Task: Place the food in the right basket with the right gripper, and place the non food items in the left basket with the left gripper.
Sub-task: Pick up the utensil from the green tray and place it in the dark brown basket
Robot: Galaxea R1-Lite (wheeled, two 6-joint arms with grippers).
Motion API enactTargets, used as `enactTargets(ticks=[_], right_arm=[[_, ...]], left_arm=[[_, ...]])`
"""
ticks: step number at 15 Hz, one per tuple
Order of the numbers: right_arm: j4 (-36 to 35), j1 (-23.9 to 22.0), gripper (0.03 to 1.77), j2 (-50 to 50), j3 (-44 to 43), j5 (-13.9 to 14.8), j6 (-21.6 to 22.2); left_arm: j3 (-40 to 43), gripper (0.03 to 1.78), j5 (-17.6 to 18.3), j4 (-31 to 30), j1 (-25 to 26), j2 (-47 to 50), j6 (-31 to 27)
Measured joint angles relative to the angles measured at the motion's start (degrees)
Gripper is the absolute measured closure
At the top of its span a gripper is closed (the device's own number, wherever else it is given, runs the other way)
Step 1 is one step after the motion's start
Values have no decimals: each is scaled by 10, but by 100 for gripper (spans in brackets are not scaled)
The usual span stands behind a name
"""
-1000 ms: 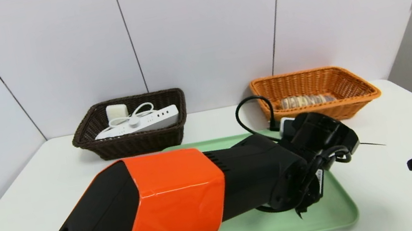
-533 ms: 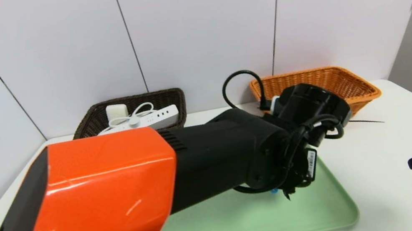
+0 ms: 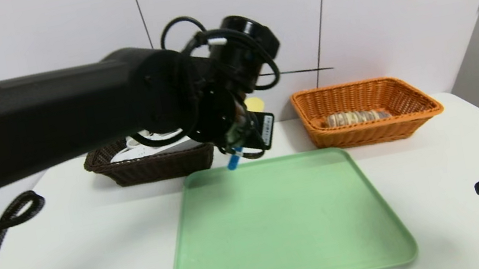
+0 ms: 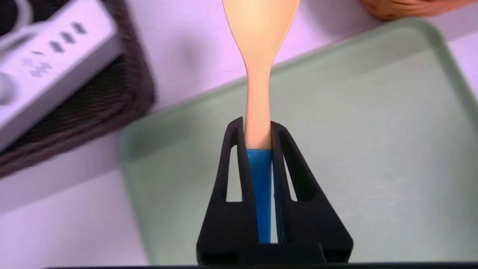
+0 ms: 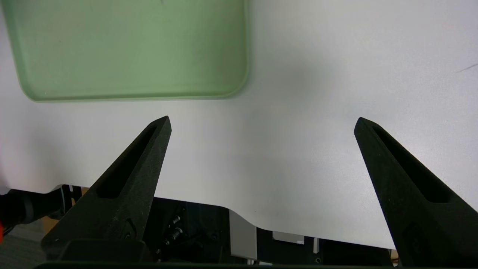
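Observation:
My left gripper (image 4: 257, 125) is shut on the yellow spoon (image 4: 257, 45), gripping where the yellow meets its blue handle (image 4: 261, 194). It holds the spoon in the air over the green tray's far left corner, beside the left basket (image 3: 152, 168). The handle tip (image 3: 233, 161) points down. The dark left basket holds the white power strip (image 4: 48, 71) and its cord. The striped loaf (image 3: 354, 117) lies in the orange right basket (image 3: 370, 133). My right gripper (image 5: 261, 123) is parked open and empty above the table's near right edge.
The green tray (image 3: 285, 225) lies bare in the middle of the white table (image 3: 445, 157). Both baskets stand against the white back wall. My raised left arm crosses the left side of the head view and hides part of the dark basket.
The left arm has risen off the tray and swung back and left toward the dark basket, carrying the spoon. The right gripper has stayed put.

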State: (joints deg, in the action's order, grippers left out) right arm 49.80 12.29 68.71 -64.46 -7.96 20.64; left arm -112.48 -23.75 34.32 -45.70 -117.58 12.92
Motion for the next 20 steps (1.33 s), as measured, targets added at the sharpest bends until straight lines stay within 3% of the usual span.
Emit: enactTargets(ticks=[2, 4, 9, 12, 14, 20], right_arm=[[-1, 0, 10, 0, 0, 0, 0], [-1, 0, 10, -1, 0, 0, 0], [0, 0, 10, -2, 2, 1, 0], [0, 0, 10, -2, 4, 0, 0], [0, 0, 10, -2, 5, 3, 1], [0, -1, 10, -2, 6, 5, 2]], left_arm=[[0, 162, 18, 5, 63, 28, -61], [0, 162, 60, 5, 127, 48, -127], [0, 162, 235, -14, 267, 64, -307], [0, 162, 332, -18, 306, 49, -410], [0, 162, 343, -18, 316, 30, -458], [-1, 162, 342, -40, 311, -33, -467]])
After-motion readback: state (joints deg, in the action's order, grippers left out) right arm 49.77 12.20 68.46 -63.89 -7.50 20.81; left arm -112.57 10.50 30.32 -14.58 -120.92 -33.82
